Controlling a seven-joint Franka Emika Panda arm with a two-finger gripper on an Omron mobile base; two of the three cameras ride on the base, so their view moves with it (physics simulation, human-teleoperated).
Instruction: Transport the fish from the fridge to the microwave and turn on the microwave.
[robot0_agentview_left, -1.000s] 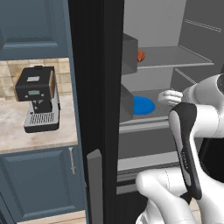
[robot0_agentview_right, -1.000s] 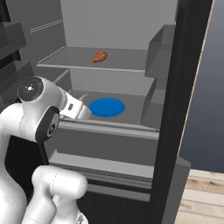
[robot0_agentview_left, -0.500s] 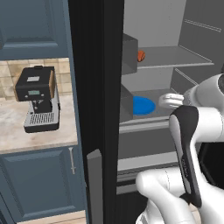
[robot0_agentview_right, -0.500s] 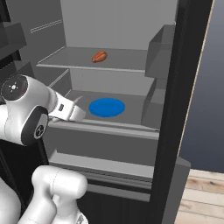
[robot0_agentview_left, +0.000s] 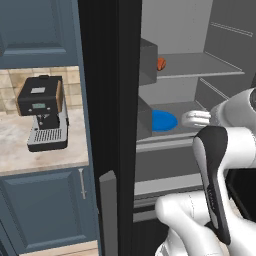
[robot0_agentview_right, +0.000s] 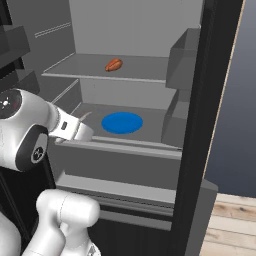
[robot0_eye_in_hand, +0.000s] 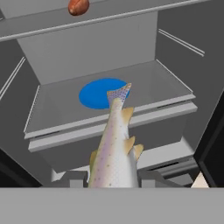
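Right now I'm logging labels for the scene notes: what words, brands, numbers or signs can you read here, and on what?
None can be read.
Coffee machine: its small pale display panel is too small and blurred to read.
Fridge, blue plate, fish held in the hand: no lettering visible.

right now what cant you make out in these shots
- Fish: its head end is cut off at the hand view's bottom, between the gripper fingertips, so the grip itself is hidden.
- Gripper in the left base view: hidden behind the arm's white wrist.
- Orange-red item on the fridge upper shelf: too small to identify.
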